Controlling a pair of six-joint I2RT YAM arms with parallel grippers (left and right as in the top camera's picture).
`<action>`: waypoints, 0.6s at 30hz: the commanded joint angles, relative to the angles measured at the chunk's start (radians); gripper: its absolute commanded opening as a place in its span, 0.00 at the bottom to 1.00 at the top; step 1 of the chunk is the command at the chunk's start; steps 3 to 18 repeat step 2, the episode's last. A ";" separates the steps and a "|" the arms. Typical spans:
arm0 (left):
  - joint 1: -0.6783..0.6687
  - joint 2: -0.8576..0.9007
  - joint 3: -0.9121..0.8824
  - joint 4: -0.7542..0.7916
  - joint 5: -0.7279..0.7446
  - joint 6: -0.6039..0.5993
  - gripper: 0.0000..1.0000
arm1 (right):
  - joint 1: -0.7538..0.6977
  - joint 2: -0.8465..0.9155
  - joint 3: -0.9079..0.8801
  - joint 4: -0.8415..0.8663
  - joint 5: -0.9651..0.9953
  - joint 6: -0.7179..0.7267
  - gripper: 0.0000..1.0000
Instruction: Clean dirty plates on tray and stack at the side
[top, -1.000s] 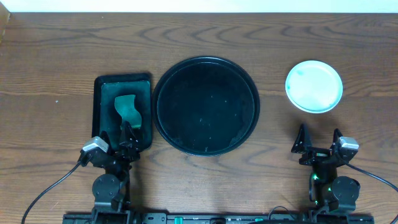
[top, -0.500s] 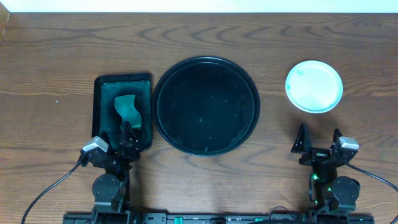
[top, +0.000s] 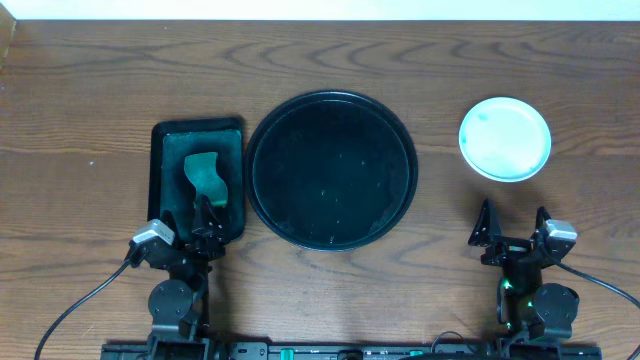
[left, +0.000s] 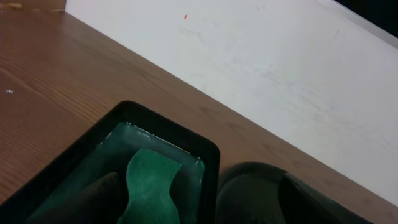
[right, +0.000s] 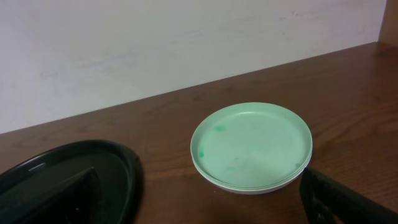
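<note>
Now plates (top: 505, 139) sit stacked on bare table (top: 90, 80) right of the black tray (top: 331, 170); left claw (top: 206, 210) and right claw (top: 512, 216) hang near the front edge, fingers spread, holding nothing.

i think this is a lab or a test room, not a home. the wood-grain table (top: 80, 90) stands against a plain white wall (left: 280, 68). at the bottom edge of the overhead view i see cabled arm bases (top: 172, 300) and a small green status light (top: 507, 287).
</note>
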 joint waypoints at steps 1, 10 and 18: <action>0.005 -0.006 -0.012 -0.048 -0.017 0.006 0.81 | -0.002 -0.006 -0.002 -0.004 -0.005 -0.016 0.99; 0.005 -0.006 -0.012 -0.048 -0.017 0.006 0.81 | -0.002 -0.006 -0.002 -0.004 -0.005 -0.016 0.99; 0.005 -0.006 -0.012 -0.048 -0.017 0.006 0.81 | -0.002 -0.006 -0.002 -0.004 -0.005 -0.016 0.99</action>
